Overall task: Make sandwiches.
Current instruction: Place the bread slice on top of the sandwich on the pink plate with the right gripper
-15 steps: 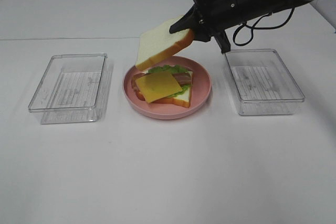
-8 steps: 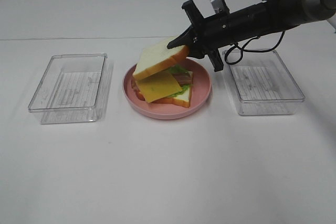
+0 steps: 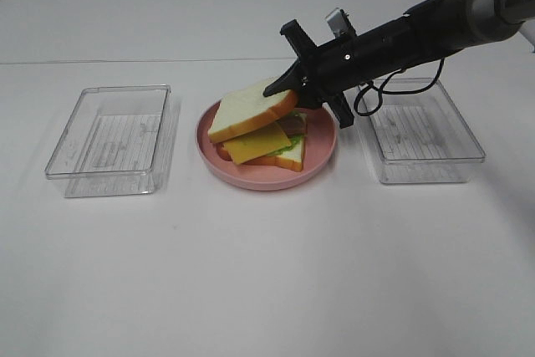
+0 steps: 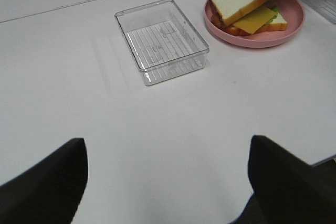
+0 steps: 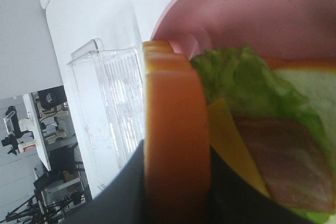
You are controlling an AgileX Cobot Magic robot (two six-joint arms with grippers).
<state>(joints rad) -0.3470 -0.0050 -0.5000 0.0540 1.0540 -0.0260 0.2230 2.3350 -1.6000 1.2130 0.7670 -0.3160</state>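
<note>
Exterior high view: right gripper [image 3: 288, 89] clenched on the crust edge of the top bread slice [image 3: 248, 109] — held by one edge so the slice can tilt down over the stack
Sandwich stack [image 3: 269, 141]: cheese, lettuce, bacon and base bread sit on the pink plate [image 3: 326, 144], kept central between two clear trays [image 3: 110, 140]
Slice position: far edge appears to touch the cheese, gripped edge raised
Left gripper [image 4: 163, 182]: open, parked well apart — likely idle

Your right gripper [image 3: 287, 92] has come down with the white toy bread slice [image 3: 249, 109]. That slice now lies tilted on the square yellow cheese slice [image 3: 257, 143].
</note>
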